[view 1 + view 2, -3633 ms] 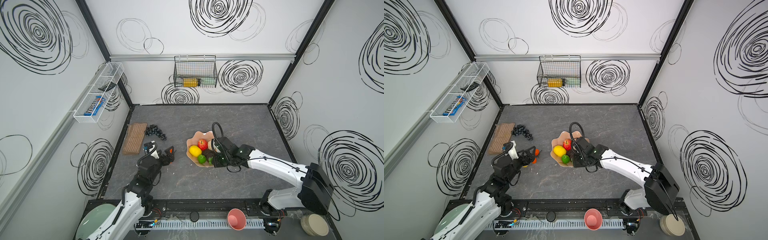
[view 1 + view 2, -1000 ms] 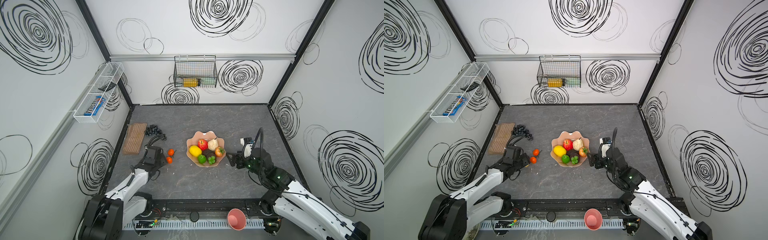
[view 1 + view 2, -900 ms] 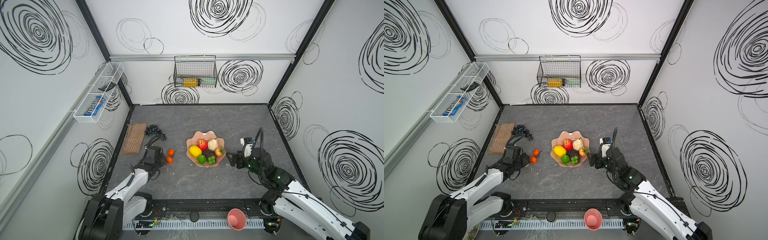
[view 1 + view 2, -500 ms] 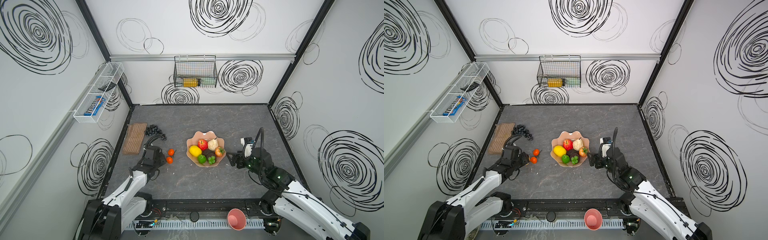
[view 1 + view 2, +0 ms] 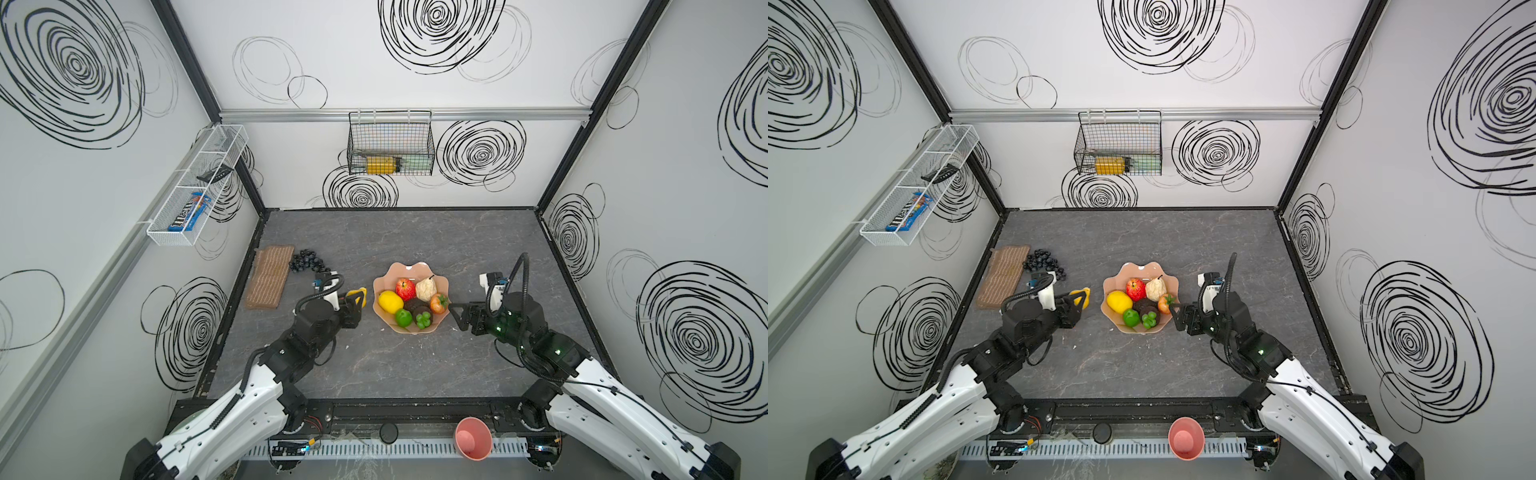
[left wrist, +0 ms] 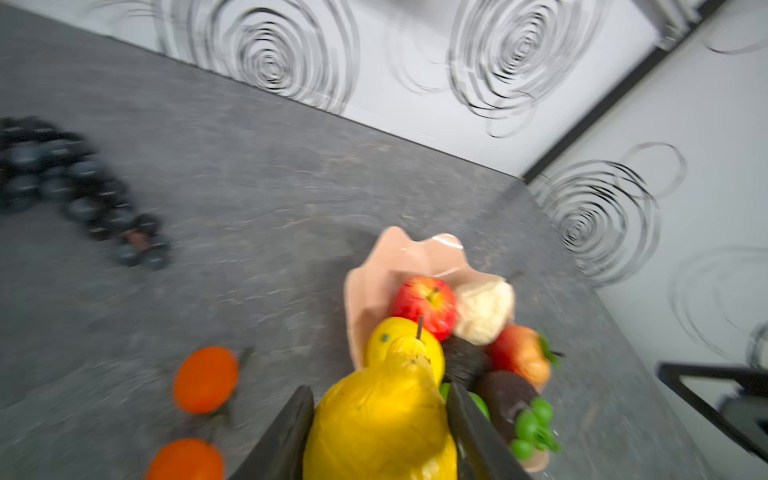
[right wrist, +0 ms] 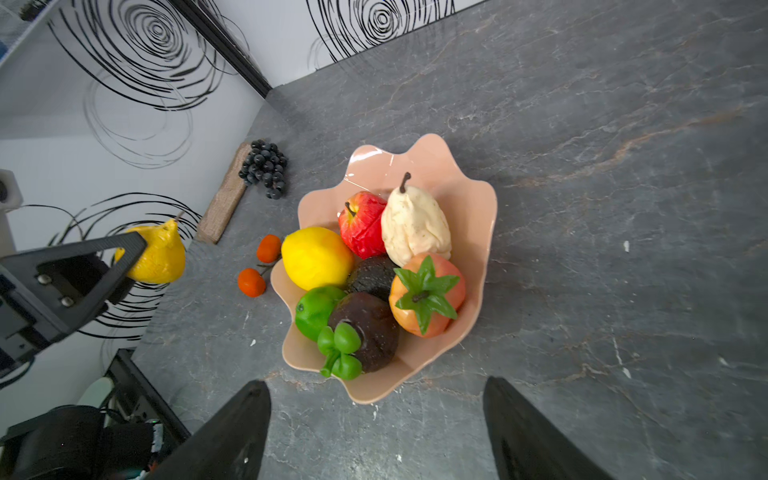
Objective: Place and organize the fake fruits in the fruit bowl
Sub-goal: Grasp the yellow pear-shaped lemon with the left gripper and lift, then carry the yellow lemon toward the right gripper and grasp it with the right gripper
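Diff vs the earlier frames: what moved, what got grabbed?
The left gripper closed on the yellow pear and carried it up toward the bowl. The right gripper pulled back from over the bowl to the table on its right, and is open. Unmoved: the bowl, the oranges beside it, and the grapes.

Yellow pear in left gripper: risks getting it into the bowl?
1. The fruit bowl looks nearly full, so the yellow pear may land on the lemon and roll out.
2. Two small oranges lie beside the bowl's rim near the left gripper; a low approach could knock them away.
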You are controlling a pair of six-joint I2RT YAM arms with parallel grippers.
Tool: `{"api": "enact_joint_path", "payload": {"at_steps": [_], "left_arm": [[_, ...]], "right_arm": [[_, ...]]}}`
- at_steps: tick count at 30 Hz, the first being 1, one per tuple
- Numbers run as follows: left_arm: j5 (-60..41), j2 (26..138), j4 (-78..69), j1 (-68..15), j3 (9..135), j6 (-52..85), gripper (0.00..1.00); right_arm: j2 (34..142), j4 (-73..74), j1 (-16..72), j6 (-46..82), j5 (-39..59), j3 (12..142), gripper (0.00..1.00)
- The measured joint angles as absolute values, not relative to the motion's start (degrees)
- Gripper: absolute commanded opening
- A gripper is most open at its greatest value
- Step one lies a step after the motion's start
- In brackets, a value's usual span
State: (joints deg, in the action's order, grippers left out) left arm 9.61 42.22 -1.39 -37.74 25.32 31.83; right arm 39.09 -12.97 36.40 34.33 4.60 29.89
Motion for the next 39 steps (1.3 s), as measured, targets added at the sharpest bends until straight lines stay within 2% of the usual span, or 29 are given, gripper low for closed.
{"api": "enact_joint_path", "payload": {"at_steps": [4,7,14,17,29,35,39], "left_arm": [[6.4,47.8,-11.4,-46.8,25.6,27.4,0.50],[3.6,51.1,-18.3,-50.3,25.6,24.7,0.50],[-1.2,55.8,-32.6,-51.4,23.7,22.6,0.50],[-3.0,57.3,-36.7,-51.6,22.0,22.5,0.51],[-5.8,60.1,-47.3,-54.6,18.2,19.2,0.51],[-3.4,61.6,-50.5,-57.3,17.3,14.8,0.51],[-1.5,63.4,-52.9,-59.5,17.3,12.3,0.51]], "right_arm": [[38.9,-10.7,36.4,36.4,7.8,30.1,0.84],[38.8,-9.8,36.6,37.8,9.8,30.3,0.82],[37.5,-7.5,38.0,41.2,13.2,30.4,0.71],[37.6,-4.9,38.7,42.8,15.3,30.2,0.70],[44.2,-0.2,47.5,45.6,16.3,30.8,0.90],[45.4,-0.2,49.2,49.6,16.3,31.4,0.91],[46.3,-0.1,49.9,52.0,16.3,31.4,0.87]]}}
